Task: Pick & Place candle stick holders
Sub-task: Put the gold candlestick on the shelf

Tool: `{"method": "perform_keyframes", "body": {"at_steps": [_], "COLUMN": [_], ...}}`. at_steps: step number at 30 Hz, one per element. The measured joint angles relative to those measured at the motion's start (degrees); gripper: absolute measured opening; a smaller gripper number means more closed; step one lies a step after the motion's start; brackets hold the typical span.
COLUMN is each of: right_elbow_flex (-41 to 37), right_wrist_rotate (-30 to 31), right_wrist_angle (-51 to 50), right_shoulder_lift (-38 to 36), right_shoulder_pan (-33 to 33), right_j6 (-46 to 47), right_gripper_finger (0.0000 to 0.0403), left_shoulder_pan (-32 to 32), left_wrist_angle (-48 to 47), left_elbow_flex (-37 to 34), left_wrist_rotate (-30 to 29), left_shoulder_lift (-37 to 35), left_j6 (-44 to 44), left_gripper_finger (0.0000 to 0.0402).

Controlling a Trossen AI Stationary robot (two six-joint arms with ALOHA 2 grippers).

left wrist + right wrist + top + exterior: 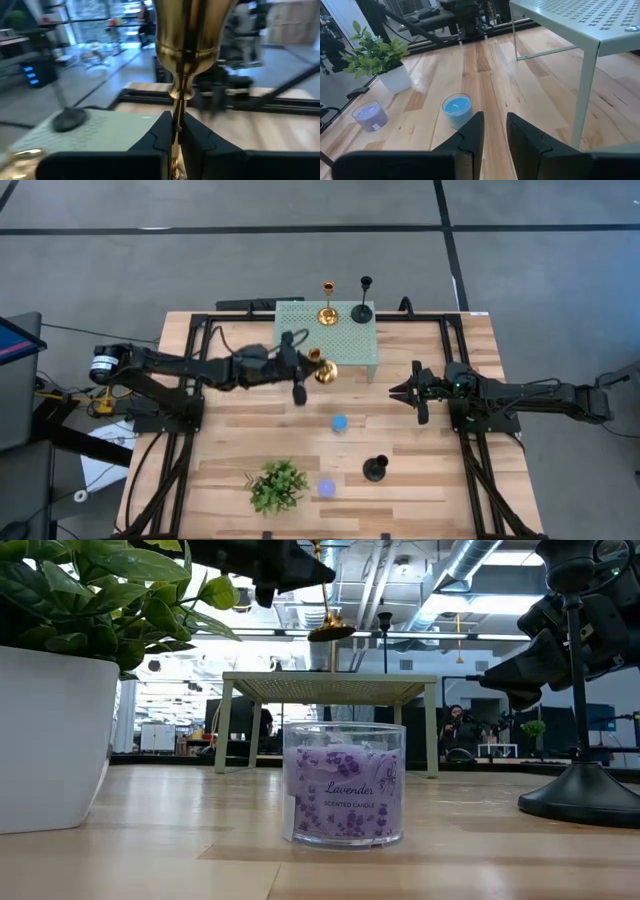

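Observation:
My left gripper is shut on a gold candle stick holder, held in the air at the near edge of the green perforated stand. A second gold holder and a black holder stand on their round bases on the stand's top. Another black holder stands on its base on the wooden table, near the front right. My right gripper is open and empty, right of the stand, above the table. My left gripper pinches the gold holder's thin stem between its two fingers, below the wide cup. The fingers come level from the table's left and lie across the stem. The holder stands upright, lifted clear, its round base above the stand's top.
A blue candle jar and a purple lavender candle jar stand on the table in front of the stand. A green plant in a white pot is at the near edge. Black frame rails run along both table sides.

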Motion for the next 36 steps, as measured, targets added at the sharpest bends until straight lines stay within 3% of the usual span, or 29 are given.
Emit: {"method": "perform_keyframes", "body": {"at_steps": [13, 19, 25, 36], "right_elbow_flex": [0.0, 0.0, 0.0, 0.0], "right_wrist_rotate": [0.0, 0.2, 0.2, 0.2], "right_wrist_angle": [0.0, 0.0, -0.1, -0.2], "right_shoulder_lift": [0.0, 0.0, 0.0, 0.0], "right_shoulder_pan": [0.0, 0.0, 0.0, 0.0], "right_j6": [-0.3, -0.3, -0.3, -0.5], "right_gripper_finger": [0.0075, 0.0075, 0.0075, 0.0075], "left_shoulder_pan": [11.8, 13.9, 15.0, 15.0], "left_wrist_angle": [-7.5, -7.6, -7.7, -7.8], "left_elbow_flex": [7.3, 9.5, 13.1, 13.4], "left_wrist_rotate": [0.5, 4.9, 4.8, 4.5], "left_shoulder_lift": [2.3, 7.8, 12.2, 15.0], "left_j6": [-3.2, -4.6, -4.5, -4.6], "left_gripper_finger": [0.0016, 0.0017, 0.0018, 0.002]}}
